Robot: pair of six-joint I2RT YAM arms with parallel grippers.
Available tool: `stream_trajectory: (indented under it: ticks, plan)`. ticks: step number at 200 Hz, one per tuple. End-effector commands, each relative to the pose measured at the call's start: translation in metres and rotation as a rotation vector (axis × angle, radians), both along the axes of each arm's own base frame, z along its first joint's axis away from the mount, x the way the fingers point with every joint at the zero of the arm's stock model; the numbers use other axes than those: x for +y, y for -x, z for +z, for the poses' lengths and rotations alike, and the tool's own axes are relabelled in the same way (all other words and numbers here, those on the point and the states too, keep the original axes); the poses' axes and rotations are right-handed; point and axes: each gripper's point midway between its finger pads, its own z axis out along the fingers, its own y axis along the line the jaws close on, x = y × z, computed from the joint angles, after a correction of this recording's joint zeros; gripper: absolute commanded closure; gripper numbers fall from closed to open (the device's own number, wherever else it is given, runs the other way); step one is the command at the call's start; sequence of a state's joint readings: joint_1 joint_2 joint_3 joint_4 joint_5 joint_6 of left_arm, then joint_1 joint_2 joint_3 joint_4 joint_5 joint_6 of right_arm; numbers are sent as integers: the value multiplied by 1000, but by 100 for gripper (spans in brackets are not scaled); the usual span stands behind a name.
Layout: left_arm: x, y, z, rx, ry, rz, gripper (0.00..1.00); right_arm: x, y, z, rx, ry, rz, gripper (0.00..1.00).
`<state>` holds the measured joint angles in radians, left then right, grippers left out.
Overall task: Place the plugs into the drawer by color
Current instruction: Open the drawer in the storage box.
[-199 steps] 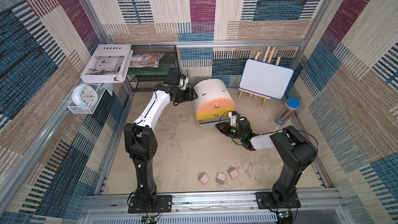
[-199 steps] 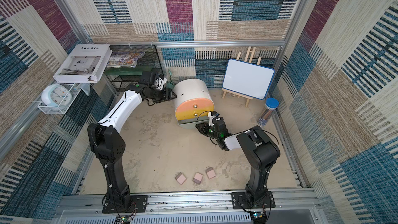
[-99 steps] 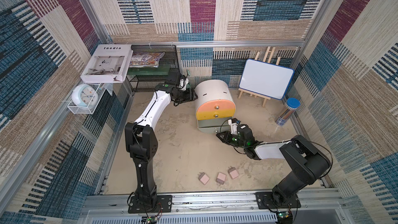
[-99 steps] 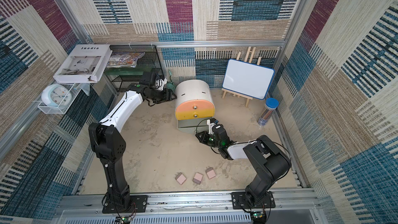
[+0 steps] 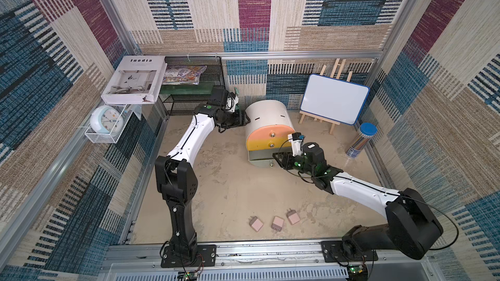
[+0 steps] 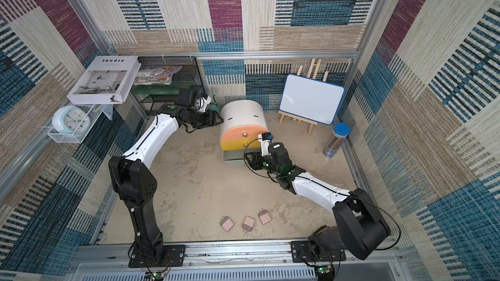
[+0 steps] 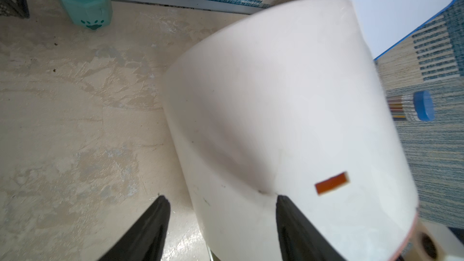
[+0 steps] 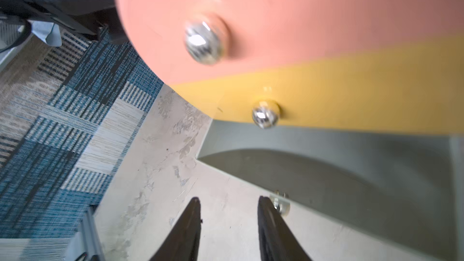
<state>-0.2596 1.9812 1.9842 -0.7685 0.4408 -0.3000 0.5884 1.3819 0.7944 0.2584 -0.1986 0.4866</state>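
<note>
Plugs (image 5: 278, 223), three dusty pink ones, lay in a short row on the table (image 5: 230, 190) near its front rail, close to each other but not touching, at about 6 o'clock from the drawer cabinet (image 5: 266, 116) and well apart from it; both top views showed them (image 6: 248, 223). That white barrel-shaped cabinet stood toward the back of the table with its peach and yellow fronts shut flush. Its grey drawer (image 5: 259, 158), the lowest, stood pulled out toward 6 o'clock. The right hand (image 5: 276, 158) sat low at about 5 o'clock from the cabinet, at the front of the grey drawer. In the right wrist view its fingers (image 8: 187, 229) were apart with bare table between them, and the drawer's small metal knob (image 8: 280, 203) sat just beside one finger, outside the gap. The left hand (image 5: 241, 119) was at the cabinet's 9 o'clock side. In the left wrist view its jaws stood apart, one fingertip (image 7: 285, 212) pressed against the white shell and the other off it, over the table. A whiteboard (image 5: 334, 102) on a wooden easel stood at about 2 o'clock from the cabinet, and a blue-capped tube (image 5: 361, 141) at 3 o'clock.
</note>
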Motion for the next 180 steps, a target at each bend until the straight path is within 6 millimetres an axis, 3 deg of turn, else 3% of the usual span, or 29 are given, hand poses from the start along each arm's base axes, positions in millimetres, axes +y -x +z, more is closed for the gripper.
stream_trajectory:
  ticks: [1,47,95,135,180]
  plan:
    - [-6,1,13,-39,25,-60,29,-5,16,-26,-49,353,214,53]
    - [-18,-5,15,-30,46,-107,28,12,-13,-45,-28,663,410,45]
    - [-20,-2,3,-5,36,-115,27,30,-34,-39,-100,785,484,39]
    - [-18,-1,-2,10,31,-108,26,44,-24,-57,-71,815,551,39]
    - [-18,-3,-8,28,31,-95,27,43,-18,-75,-60,852,563,39]
